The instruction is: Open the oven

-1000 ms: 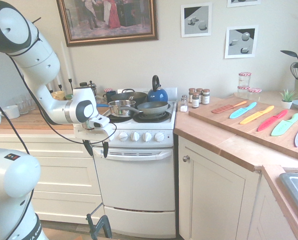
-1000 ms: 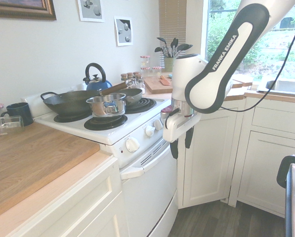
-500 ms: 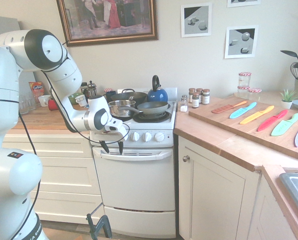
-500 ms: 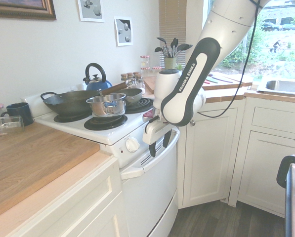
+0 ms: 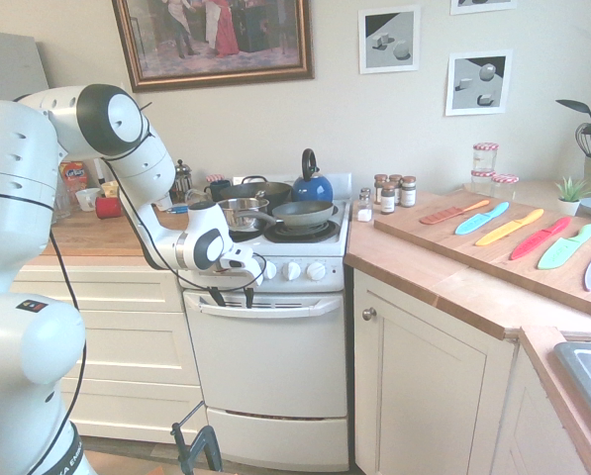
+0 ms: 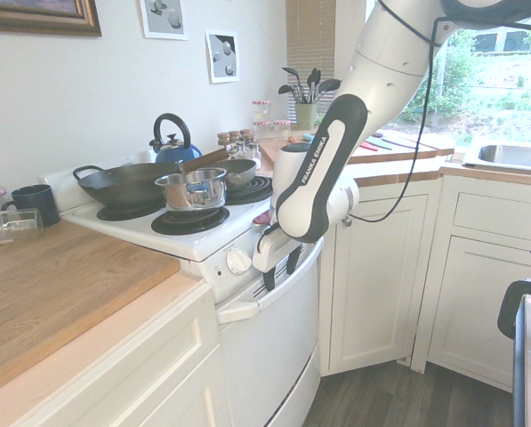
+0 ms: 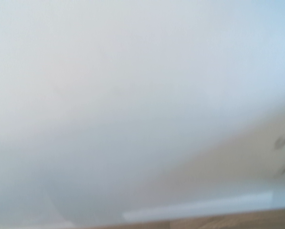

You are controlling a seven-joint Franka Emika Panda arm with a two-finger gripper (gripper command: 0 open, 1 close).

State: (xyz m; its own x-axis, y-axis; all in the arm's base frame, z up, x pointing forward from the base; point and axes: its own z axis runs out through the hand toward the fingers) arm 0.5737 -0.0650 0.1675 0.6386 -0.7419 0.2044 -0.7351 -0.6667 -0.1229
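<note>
Kitchen, daylight: a pale wall stands behind a wooden counter, and a small white oven is fitted between cream cabinets, its burners carrying a wok, a shiny saucepan and a grey frying pan. A blue kettle sits at the back.

The oven door is shut. Its white bar handle runs across the top of the door, just below the round knobs.

A white robot arm reaches in from the left of the first exterior view. Its gripper is at the handle's level, towards the door's left half in that view. The two dark fingers point down, spread apart with a clear gap, and nothing appears to be held between them. Whether a fingertip touches the handle cannot be told.

The step in hand seems to be lining up with the handle. Next, the gripper likely needs to get the bar between its fingers or hook behind it, then draw the door outward and down. Coming in too high could catch a knob instead.
</note>
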